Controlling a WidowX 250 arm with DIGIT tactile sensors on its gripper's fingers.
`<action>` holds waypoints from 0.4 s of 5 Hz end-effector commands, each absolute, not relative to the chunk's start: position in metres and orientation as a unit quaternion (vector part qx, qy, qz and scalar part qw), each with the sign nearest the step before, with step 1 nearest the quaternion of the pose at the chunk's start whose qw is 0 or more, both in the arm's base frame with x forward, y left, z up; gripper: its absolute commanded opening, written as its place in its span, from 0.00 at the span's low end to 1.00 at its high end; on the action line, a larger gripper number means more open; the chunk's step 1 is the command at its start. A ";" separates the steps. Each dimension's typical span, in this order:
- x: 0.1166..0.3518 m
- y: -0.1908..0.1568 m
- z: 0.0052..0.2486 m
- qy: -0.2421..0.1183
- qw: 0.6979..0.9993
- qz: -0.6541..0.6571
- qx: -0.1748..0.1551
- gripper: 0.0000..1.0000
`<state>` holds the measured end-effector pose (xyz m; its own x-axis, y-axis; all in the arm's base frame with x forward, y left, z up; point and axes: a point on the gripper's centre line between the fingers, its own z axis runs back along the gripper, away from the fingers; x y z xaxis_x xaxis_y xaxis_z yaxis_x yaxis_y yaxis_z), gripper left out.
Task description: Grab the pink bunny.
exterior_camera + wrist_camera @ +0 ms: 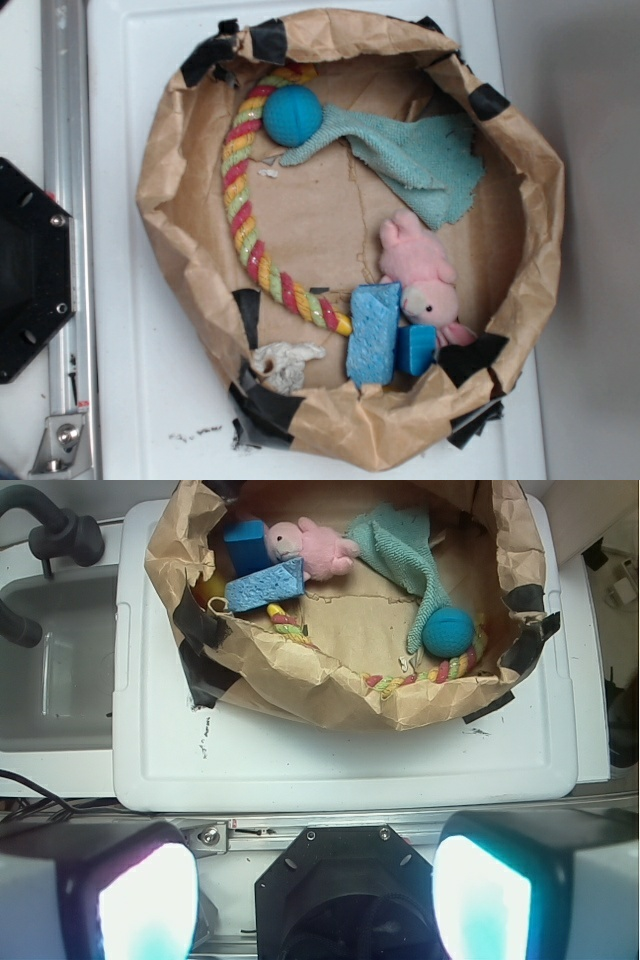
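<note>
The pink bunny (423,275) lies inside a brown paper basket (170,190), at its lower right, next to two blue sponge blocks. It also shows in the wrist view (311,548) at the top, well away from my gripper. My gripper (315,895) is open and empty, high above the black robot base at the near edge of the white surface. Its two fingers (145,900) stand wide apart at the bottom corners of the wrist view. The gripper does not show in the exterior view.
In the basket lie a large blue sponge (373,333), a small blue sponge (416,349), a teal cloth (410,155), a blue ball (292,114) and a striped rope ring (250,230). A crumpled white scrap (285,362) sits inside the basket. A sink (50,670) is left.
</note>
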<state>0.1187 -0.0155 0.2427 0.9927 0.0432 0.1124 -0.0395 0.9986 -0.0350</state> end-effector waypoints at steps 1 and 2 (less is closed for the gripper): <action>0.119 -0.015 0.243 -0.057 0.998 0.021 -0.016 1.00; 0.169 0.011 0.211 -0.194 0.973 -0.095 0.082 1.00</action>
